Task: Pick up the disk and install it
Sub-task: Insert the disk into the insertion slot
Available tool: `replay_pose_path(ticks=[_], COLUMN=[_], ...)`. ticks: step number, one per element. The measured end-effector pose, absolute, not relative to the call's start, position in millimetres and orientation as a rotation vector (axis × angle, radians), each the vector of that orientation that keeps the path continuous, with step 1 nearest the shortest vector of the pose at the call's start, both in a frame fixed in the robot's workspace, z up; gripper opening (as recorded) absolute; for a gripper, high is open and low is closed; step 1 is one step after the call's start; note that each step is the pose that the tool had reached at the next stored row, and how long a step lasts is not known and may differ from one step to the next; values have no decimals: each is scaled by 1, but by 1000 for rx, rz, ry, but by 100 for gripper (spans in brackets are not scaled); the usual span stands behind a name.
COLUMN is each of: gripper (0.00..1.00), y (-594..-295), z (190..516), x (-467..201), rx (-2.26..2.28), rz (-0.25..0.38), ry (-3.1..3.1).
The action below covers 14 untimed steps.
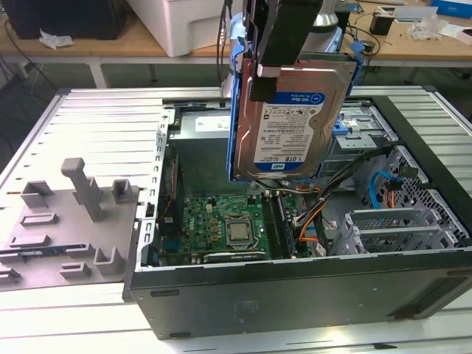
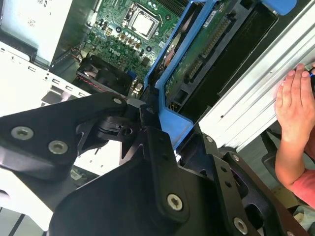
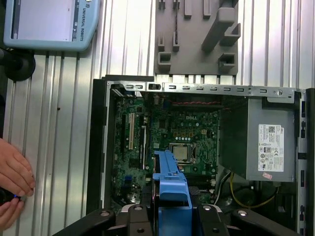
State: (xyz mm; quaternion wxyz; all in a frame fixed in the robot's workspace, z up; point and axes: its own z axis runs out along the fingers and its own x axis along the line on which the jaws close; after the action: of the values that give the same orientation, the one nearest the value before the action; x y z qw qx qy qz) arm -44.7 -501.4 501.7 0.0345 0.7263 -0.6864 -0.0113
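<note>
— Above the open PC case (image 1: pixel 295 302), ext. view: I've got the gripper (image 1: pixel 267 74) clamped on the disk (image 1: pixel 295 110). Drive hangs upright, slightly tilted, label side to the cam, blue rails down both long edges. It's clear of the chassis, over the space btw the motherboard (image 1: pixel 221 221) and the drive cage (image 1: pixel 369 125) at the exterior view's right. Not seated in any bay.

— Rest of the bench?

— Grey fixture plate (image 1: pixel 66 221) on the slatted table (image 1: pixel 96 110), just beside the case at the exterior view's left.

— Second wrist view?

— Black fingers (image 2: pixel 157 147) pinch the end of the blue rail. Disk (image 2: pixel 211 44) is seen nearly edge-on. Motherboard (image 2: pixel 123 34) lies beyond it. A person's hand (image 2: pixel 295 98) rests on the aluminium slats, apart from the drive.

— First wrist view?

— I'm looking down into the case (image 3: pixel 98 147). Disk (image 3: pixel 170 182) is edge-on, blue rail toward the cam, and the gripper (image 3: pixel 170 212) is closed on it from both sides. It sits over the motherboard near the CPU socket (image 3: pixel 181 152). PSU box (image 3: pixel 266 142) fills one corner of the case. Fixture plate (image 3: pixel 197 34) is outside the case wall. Teach pendant (image 3: pixel 49 24) lies on the slats. A hand (image 3: pixel 15 172) rests on the table beside the case, not touching it.
</note>
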Motion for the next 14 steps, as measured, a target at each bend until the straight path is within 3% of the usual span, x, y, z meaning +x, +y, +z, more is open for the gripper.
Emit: replay_pose_path(ticks=[14], gripper=[37], y=[-501], z=[502], x=[-45], rx=[2248], rz=[3], ry=[-2126])
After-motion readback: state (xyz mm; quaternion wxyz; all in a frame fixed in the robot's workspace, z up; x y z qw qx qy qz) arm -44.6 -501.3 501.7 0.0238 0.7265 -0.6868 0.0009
